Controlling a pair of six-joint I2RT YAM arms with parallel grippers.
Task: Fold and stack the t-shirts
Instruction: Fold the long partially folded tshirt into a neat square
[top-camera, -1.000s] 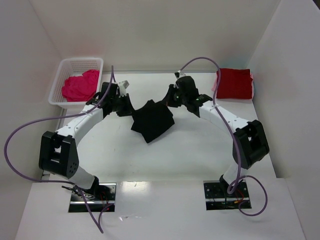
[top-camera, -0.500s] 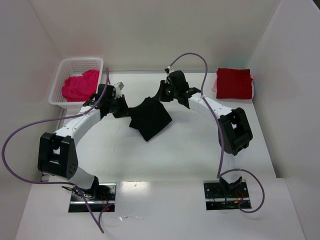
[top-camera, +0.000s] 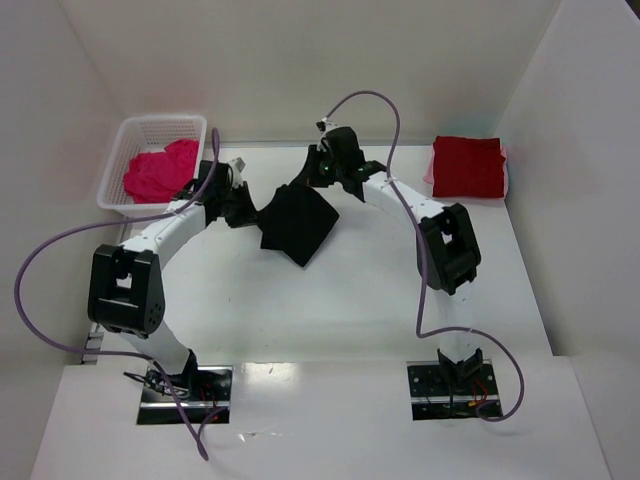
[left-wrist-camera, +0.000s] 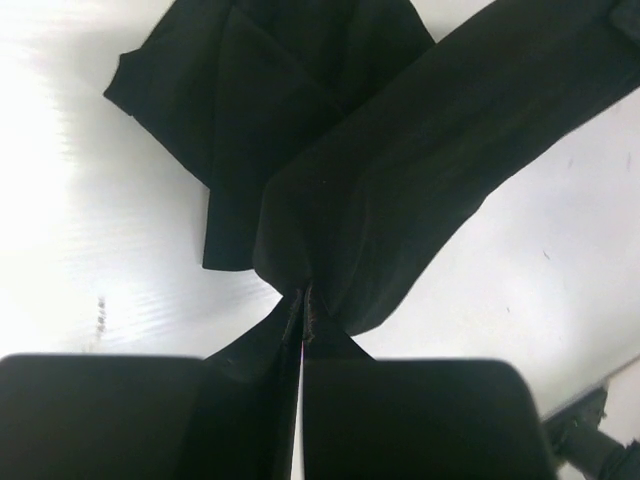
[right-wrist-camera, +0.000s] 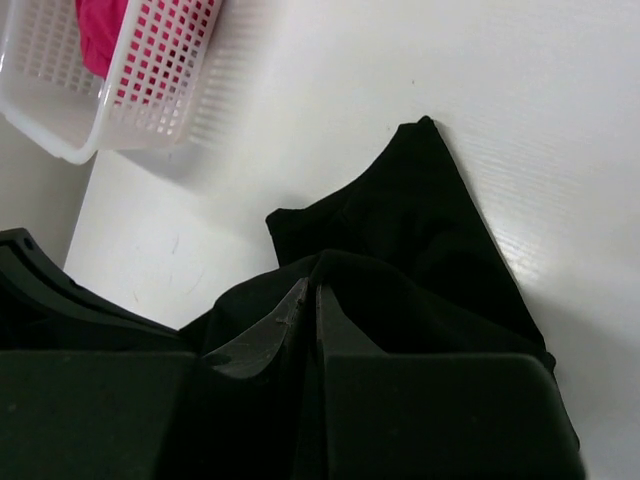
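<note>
The black t-shirt hangs bunched between my two grippers near the table's far middle. My left gripper is shut on its left edge; the left wrist view shows the cloth pinched at the fingertips. My right gripper is shut on its upper right edge; in the right wrist view the cloth drapes over the closed fingers. The dark red t-shirt lies folded at the far right. The magenta-pink t-shirt lies crumpled in the basket.
A white plastic mesh basket stands at the far left, and also shows in the right wrist view. White walls enclose the table on three sides. Purple cables loop from both arms.
Both grippers have carried the black t-shirt toward the far side and a little left. The right arm has stretched out further over the table.
</note>
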